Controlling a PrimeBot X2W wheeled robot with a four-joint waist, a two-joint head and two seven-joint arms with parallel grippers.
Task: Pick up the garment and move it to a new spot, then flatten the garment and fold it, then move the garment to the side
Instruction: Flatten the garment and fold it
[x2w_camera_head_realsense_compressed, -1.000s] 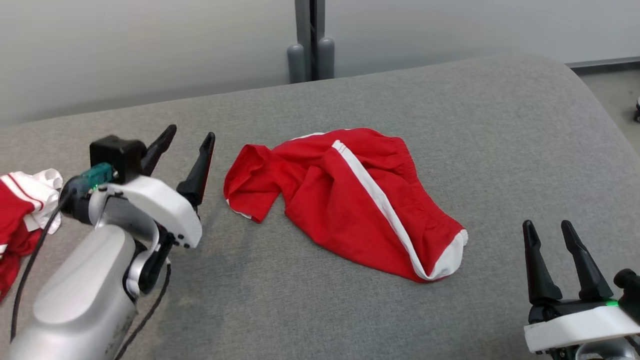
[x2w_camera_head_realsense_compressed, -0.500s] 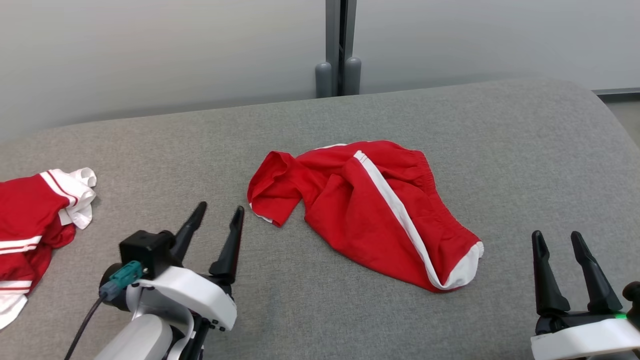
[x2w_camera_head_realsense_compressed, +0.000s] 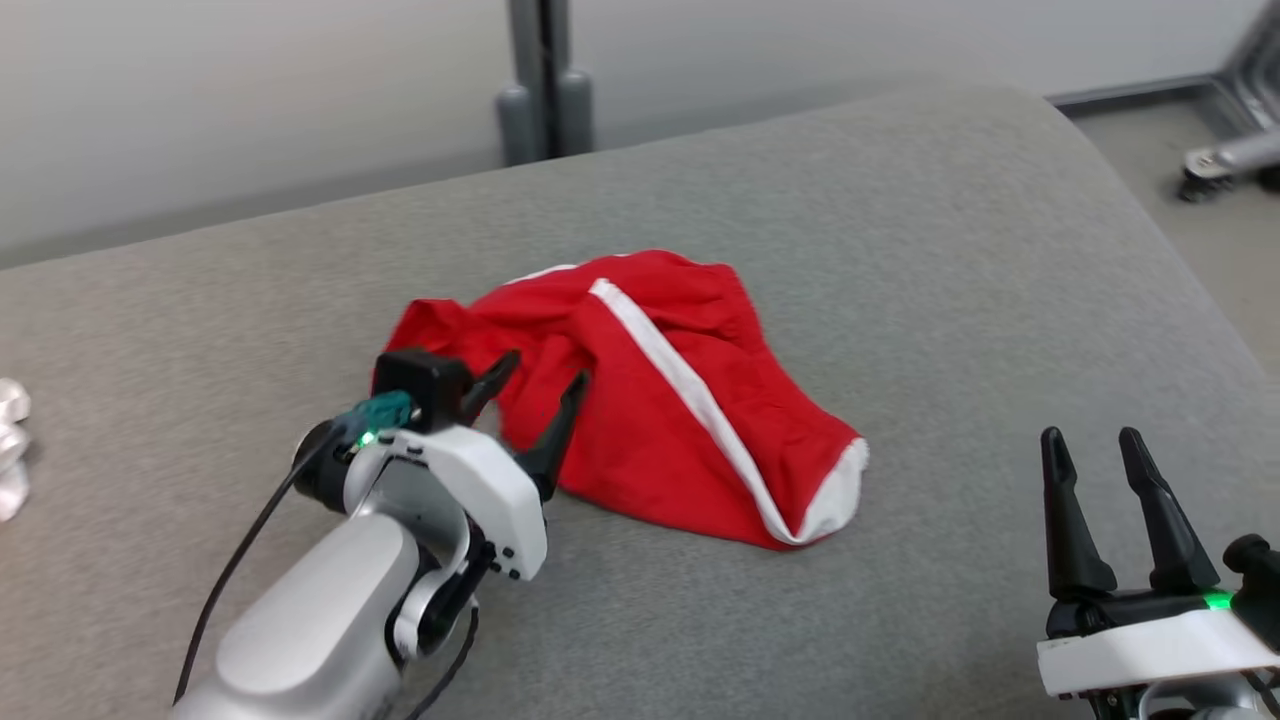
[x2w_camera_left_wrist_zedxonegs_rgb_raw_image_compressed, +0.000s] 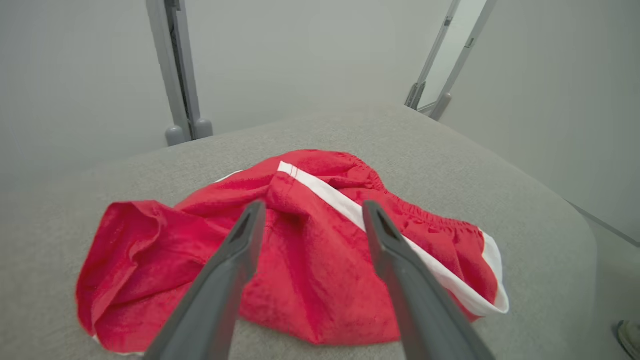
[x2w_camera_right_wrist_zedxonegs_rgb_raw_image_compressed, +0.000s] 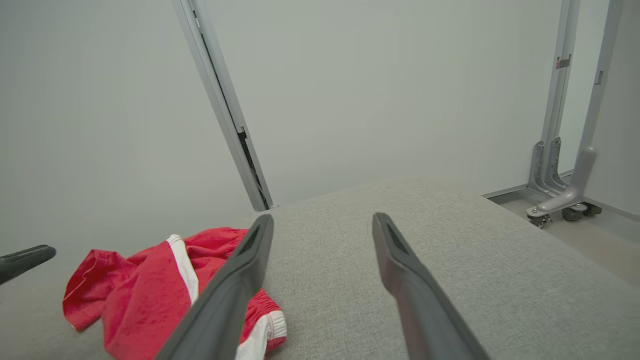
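The garment (x2w_camera_head_realsense_compressed: 680, 400), red shorts with a white side stripe and white hem, lies crumpled on the grey fabric surface (x2w_camera_head_realsense_compressed: 900, 250). It also appears in the left wrist view (x2w_camera_left_wrist_zedxonegs_rgb_raw_image_compressed: 310, 260) and at the lower left of the right wrist view (x2w_camera_right_wrist_zedxonegs_rgb_raw_image_compressed: 150, 295). My left gripper (x2w_camera_head_realsense_compressed: 545, 380) is open, its fingertips hovering over the garment's left part; nothing is gripped. In its own wrist view the left gripper (x2w_camera_left_wrist_zedxonegs_rgb_raw_image_compressed: 312, 212) frames the red cloth. My right gripper (x2w_camera_head_realsense_compressed: 1095, 445) stands open at the lower right, apart from the garment, empty (x2w_camera_right_wrist_zedxonegs_rgb_raw_image_compressed: 320, 225).
A bit of white cloth (x2w_camera_head_realsense_compressed: 10, 450) shows at the far left edge. A grey post (x2w_camera_head_realsense_compressed: 540, 90) stands behind the surface. The surface's right edge curves down to the floor, where a wheeled metal leg (x2w_camera_head_realsense_compressed: 1230, 155) stands.
The head camera has turned right. My left gripper has moved forward and right, from beside the garment to over its left part. The right gripper is about where it was.
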